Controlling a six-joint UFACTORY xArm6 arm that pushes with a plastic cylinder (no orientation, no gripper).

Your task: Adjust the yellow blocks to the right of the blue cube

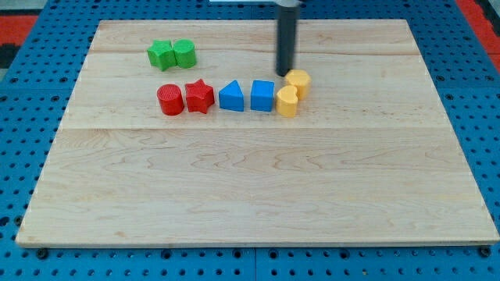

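Observation:
The blue cube [262, 95] sits near the middle of the wooden board's upper half. Two yellow blocks touch each other just to its right: a rounded one [287, 101] against the cube's right side and a second [298, 82] a little up and to the right of the first. My tip [284, 73] is the lower end of the dark rod, just above the blue cube's upper right corner and right next to the left side of the upper yellow block.
A blue triangular block [230, 97], a red star [199, 96] and a red cylinder [169, 100] form a row left of the cube. Two green blocks [173, 55] sit at the upper left. The board [250, 187] lies on a blue perforated surface.

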